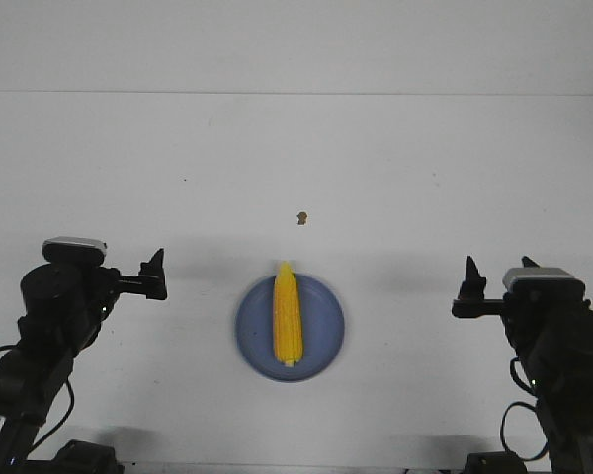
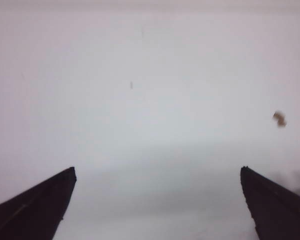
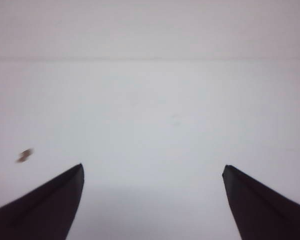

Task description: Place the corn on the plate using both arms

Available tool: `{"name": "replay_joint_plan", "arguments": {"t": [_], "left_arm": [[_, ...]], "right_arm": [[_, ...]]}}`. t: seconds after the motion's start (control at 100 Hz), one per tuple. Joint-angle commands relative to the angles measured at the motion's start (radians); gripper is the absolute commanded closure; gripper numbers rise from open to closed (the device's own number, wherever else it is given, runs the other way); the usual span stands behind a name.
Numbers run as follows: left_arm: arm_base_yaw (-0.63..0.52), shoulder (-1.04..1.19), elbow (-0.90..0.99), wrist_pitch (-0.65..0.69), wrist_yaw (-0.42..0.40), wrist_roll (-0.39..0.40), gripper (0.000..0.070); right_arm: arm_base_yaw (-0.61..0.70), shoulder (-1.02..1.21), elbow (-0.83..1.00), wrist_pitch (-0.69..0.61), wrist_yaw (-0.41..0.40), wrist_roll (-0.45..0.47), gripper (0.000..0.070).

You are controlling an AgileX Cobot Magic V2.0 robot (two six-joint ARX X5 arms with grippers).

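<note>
The yellow corn cob [image 1: 288, 314] lies lengthwise on the round blue plate [image 1: 322, 348] at the front middle of the white table, its tip pointing away. My left gripper [image 1: 156, 274] hovers to the left of the plate, open and empty. My right gripper [image 1: 469, 291] hovers to the right of the plate, open and empty. In the left wrist view the gripper [image 2: 157, 172] shows wide-apart black fingers over bare table. The right wrist view shows the same for its gripper [image 3: 152, 169]. A sliver of the corn and the plate shows at the right edge of the left wrist view.
A tiny brown speck [image 1: 301, 217] lies on the table beyond the plate; it also shows in the left wrist view [image 2: 279, 118] and the right wrist view [image 3: 24, 155]. The table's far edge [image 1: 296, 94] runs across the back.
</note>
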Motion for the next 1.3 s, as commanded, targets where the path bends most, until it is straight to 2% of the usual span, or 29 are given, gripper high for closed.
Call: {"name": "replay_joint_plan", "arguments": {"t": [0.0,0.16,0.25,0.36,0.43,0.5,0.55,0.59,0.64,0.75,0.76,1.29], "left_arm": [[0.002,-0.041,0.008,-0.003,-0.003,0.024,0.0000],[0.003,-0.177,-0.067,-0.019,-0.003,0.024,0.0000],[0.003,-0.270,-0.156,-0.006,-0.003,0.024,0.0000],[0.005,-0.380,-0.262,0.003,-0.003,0.018,0.0002],[0.005,-0.439,-0.295,0.013,-0.003,-0.026,0.0056],[0.005,-0.479,-0.297,0.011,-0.003,-0.028,0.0097],[0.005,-0.500,-0.296,0.005,-0.003,-0.026,0.0159],[0.005,-0.512,-0.296,-0.003,-0.003,-0.021,0.0240],[0.005,-0.520,-0.296,-0.010,-0.003,-0.013,0.0369],[0.005,-0.523,-0.296,-0.014,-0.003,-0.005,0.0700],[0.005,-0.523,-0.296,-0.014,-0.003,-0.005,0.0700],[0.005,-0.523,-0.296,-0.010,-0.003,-0.006,0.0688]], "right_arm": [[-0.015,-0.062,-0.060,0.017,-0.003,-0.040,0.0115],[-0.021,-0.264,-0.230,0.060,-0.006,-0.040,0.0116],[-0.019,-0.362,-0.250,0.050,-0.005,-0.040,0.0116],[-0.019,-0.423,-0.251,-0.010,0.040,-0.040,0.0116],[-0.019,-0.428,-0.251,-0.031,0.068,-0.040,0.0116],[-0.019,-0.427,-0.251,-0.031,0.063,-0.040,0.0118],[-0.019,-0.424,-0.251,-0.024,0.062,-0.040,0.0128],[-0.019,-0.424,-0.251,-0.017,0.062,-0.040,0.0179],[-0.019,-0.424,-0.251,-0.004,0.062,-0.041,0.0297],[-0.019,-0.425,-0.251,0.008,0.060,-0.040,0.0679],[-0.019,-0.425,-0.251,0.008,0.060,-0.040,0.0700],[-0.019,-0.425,-0.251,0.015,0.060,-0.040,0.0700]]}}
